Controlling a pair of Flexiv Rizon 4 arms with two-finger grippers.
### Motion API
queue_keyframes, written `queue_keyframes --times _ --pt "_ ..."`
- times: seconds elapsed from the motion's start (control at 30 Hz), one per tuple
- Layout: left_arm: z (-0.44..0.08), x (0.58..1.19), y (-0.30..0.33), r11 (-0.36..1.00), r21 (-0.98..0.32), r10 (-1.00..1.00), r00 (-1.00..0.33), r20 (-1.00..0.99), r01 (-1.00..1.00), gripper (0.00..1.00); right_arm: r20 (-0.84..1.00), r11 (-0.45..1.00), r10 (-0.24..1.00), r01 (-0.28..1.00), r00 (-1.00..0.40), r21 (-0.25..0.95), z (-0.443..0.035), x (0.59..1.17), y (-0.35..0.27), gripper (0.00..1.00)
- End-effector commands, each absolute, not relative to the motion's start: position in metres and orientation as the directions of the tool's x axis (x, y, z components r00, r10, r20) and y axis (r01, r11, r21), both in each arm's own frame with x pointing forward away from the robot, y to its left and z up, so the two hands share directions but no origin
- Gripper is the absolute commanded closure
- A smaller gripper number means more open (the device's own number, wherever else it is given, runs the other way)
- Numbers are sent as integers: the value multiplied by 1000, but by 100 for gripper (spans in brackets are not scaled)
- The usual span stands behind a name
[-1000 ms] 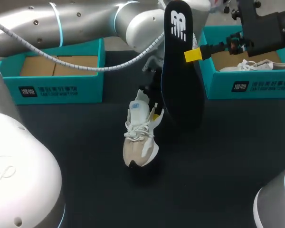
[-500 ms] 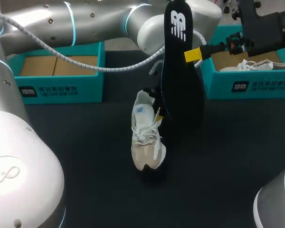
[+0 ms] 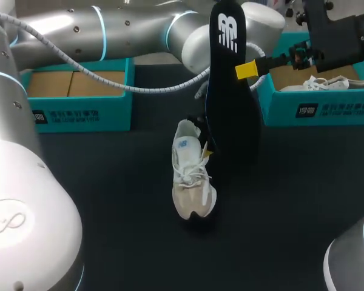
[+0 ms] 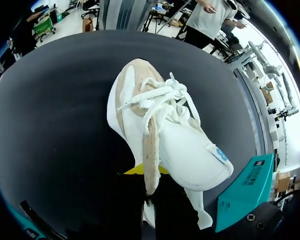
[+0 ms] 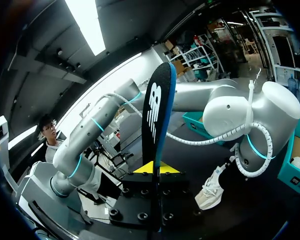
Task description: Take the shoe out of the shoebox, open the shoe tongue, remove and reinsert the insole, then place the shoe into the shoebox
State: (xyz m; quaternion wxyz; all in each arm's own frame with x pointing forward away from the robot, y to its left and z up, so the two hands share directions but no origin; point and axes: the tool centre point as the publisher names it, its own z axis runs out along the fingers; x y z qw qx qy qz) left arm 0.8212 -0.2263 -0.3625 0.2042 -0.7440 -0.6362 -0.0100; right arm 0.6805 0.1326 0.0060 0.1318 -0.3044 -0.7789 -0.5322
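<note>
A white and beige shoe (image 3: 193,182) is at the middle of the black table, toe toward the front edge. My left gripper (image 3: 204,148) is shut on the rim of its opening beside the tongue. In the left wrist view the shoe (image 4: 160,135) stretches ahead of the gripper (image 4: 146,172), laces up, its side wall pinched between the fingers. My right gripper (image 3: 246,70) is shut on a black insole (image 3: 230,103) and holds it upright just right of the shoe. In the right wrist view the insole (image 5: 155,120) rises from the gripper (image 5: 155,169), with the shoe (image 5: 212,190) beyond.
An open teal shoebox (image 3: 79,100) stands at the back left. Another teal shoebox (image 3: 315,109) at the back right holds a second white shoe (image 3: 327,83). My left arm (image 3: 139,36) stretches across the back of the table.
My left arm has carried the shoe a little to the right and toward the front, turning its toe straighter. The right arm and insole have stayed put.
</note>
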Motion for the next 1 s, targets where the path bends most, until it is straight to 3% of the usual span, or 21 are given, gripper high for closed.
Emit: queue_keyframes --times 0.03,0.27,0.3,0.37,0.4,0.43,0.47,0.7,1.0 --pt "-370 826 -231 -138 -311 945 219 243 940 100 530 251 335 616 -779 747 6 682 135 100" --pt "-378 828 -240 -182 -349 934 273 229 919 98 530 251 335 616 -779 747 6 682 135 100" --pt "-379 828 -241 -185 -351 934 275 228 918 91 530 251 335 616 -779 747 6 682 135 100" --pt "-380 827 -243 -202 -360 931 293 219 911 53 530 251 335 616 -779 747 6 682 135 100" --pt "-379 826 -244 -218 -363 931 304 200 906 28 530 251 335 616 -779 747 6 682 135 100" --pt "-378 826 -244 -225 -365 933 308 186 903 10 530 251 335 616 -779 747 6 682 135 100" --pt "-376 826 -244 -231 -366 934 311 176 901 0 530 251 335 616 -779 747 6 682 135 100" --pt "-358 823 -246 -266 -334 938 323 129 904 0 530 251 335 616 -779 747 6 682 135 100" --pt "-317 833 -248 -240 -192 963 258 76 952 0 530 251 335 616 -779 747 6 682 135 100"
